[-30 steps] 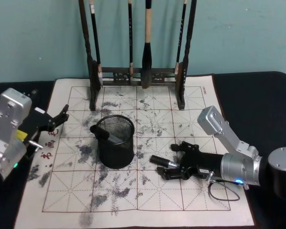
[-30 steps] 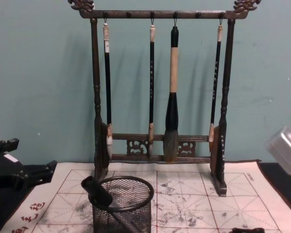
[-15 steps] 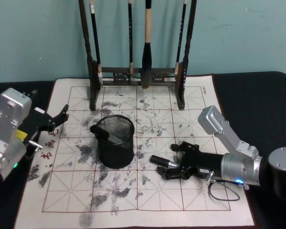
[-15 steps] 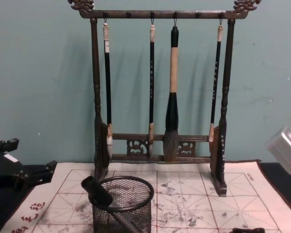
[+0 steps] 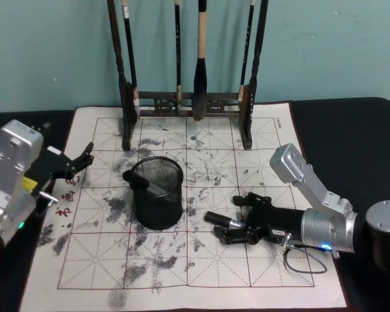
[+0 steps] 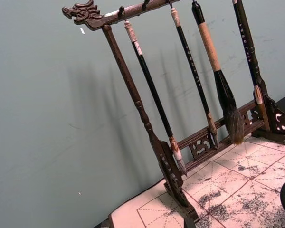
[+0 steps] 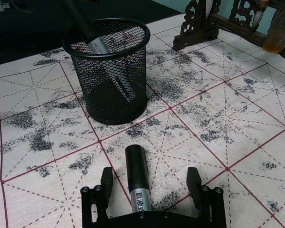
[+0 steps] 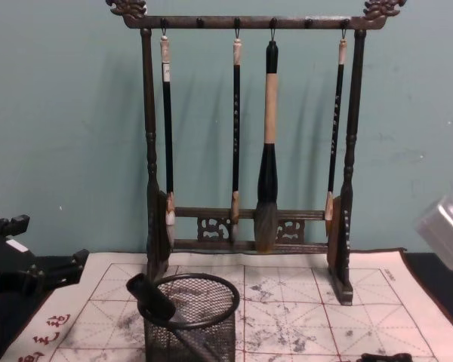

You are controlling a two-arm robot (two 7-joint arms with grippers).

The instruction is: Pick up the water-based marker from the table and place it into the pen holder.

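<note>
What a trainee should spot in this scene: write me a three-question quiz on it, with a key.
1. True or false: the right gripper has shut on the water-based marker lying near the pen holder.
2. The second marker is: A) lying flat B) leaning inside the holder C) hanging up
3. Fill in: the brush rack holds ___ hanging brushes.
Key: 1 false, its jaws stand open on either side of it; 2 B; 3 four.

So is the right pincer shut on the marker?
Open: right pincer straddles the marker with gaps both sides; it lies flat on the mat. Left pincer idles at mat's left edge.
</note>
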